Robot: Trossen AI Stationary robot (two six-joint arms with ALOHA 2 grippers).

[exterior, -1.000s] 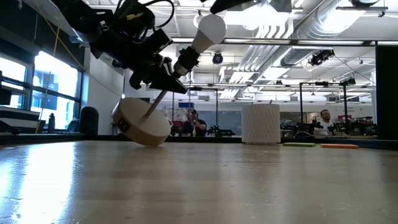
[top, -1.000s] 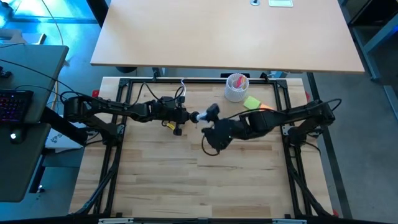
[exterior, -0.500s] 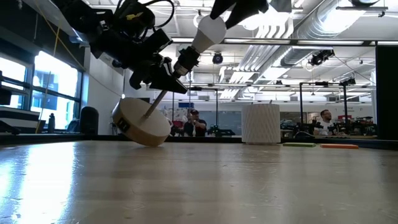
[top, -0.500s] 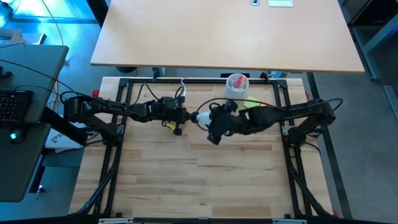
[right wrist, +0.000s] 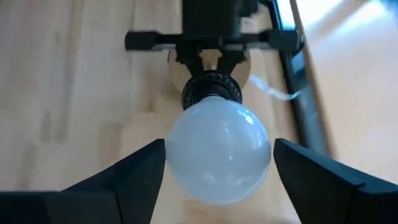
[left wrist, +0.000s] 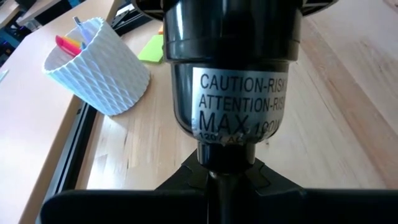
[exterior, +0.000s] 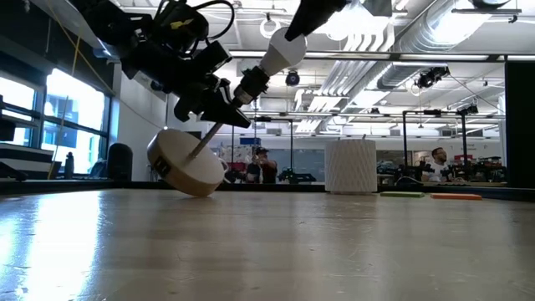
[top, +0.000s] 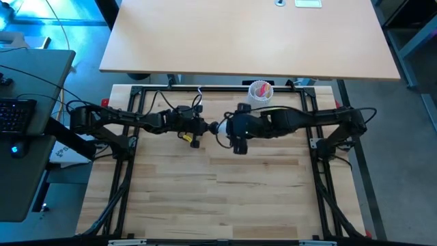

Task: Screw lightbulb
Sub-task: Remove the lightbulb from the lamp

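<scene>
Pale wood planks form my work table (top: 205,191), ringed by a black frame (top: 130,171); across the low view the room behind shows ceiling ducts, bright windows at left and seated people far back. My right gripper (right wrist: 217,180) reaches in from the right at mid-table, its fingers (right wrist: 124,174) spread either side of the lightbulb (right wrist: 217,149) with a visible gap on both sides, so it is released and grasps nothing. My left gripper (exterior: 213,104) comes from the left, held above the table, and is clamped on the thin stem below the black socket (left wrist: 230,68); the socket label reads CAUTION and MAX. Below it the round wooden disc (exterior: 185,163) is tilted, one edge on the table. Farther right and toward the far edge stands a white lattice cup (top: 259,91) with pink contents; a yellow-green pad (left wrist: 151,48) lies just beside it in the left wrist view. Near the left gripper, a small yellow part (top: 186,137) sits on the arm's underside. The lightbulb is white, smooth and round, seated base-first in the socket between the two grippers, tilted up toward the right in the low view (exterior: 282,52).
</scene>
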